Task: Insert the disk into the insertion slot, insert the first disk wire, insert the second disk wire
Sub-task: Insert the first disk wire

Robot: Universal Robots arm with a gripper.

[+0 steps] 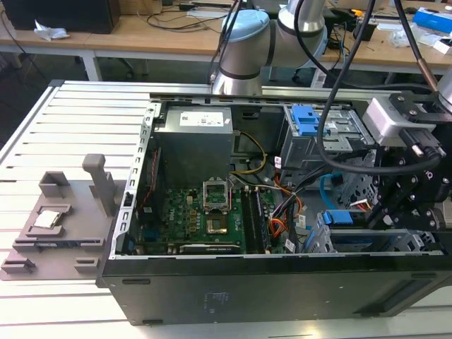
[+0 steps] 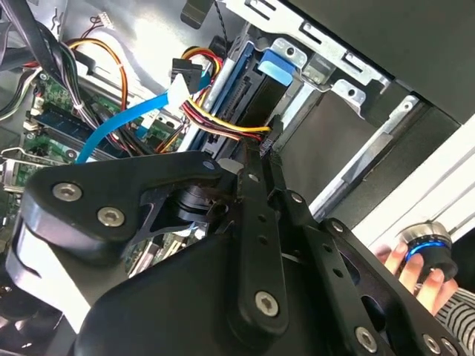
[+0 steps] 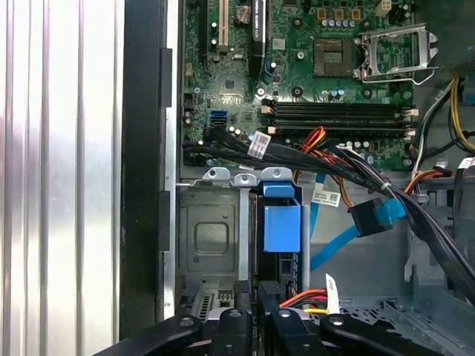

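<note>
While the disk (image 3: 282,222) sat in the insertion slot (image 3: 211,237), the tool (image 2: 261,150) was pinched shut on the black plug of the first disk wire (image 2: 221,122) at the disk's end; the second disk wire (image 3: 334,248) lay loose nearby, its dark plug apart from the disk.

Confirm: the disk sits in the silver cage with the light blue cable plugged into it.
Partly wrong. The disk does sit in the silver cage, but the first wrist view shows the light blue cable with its dark plug hanging free, off the disk.
</note>
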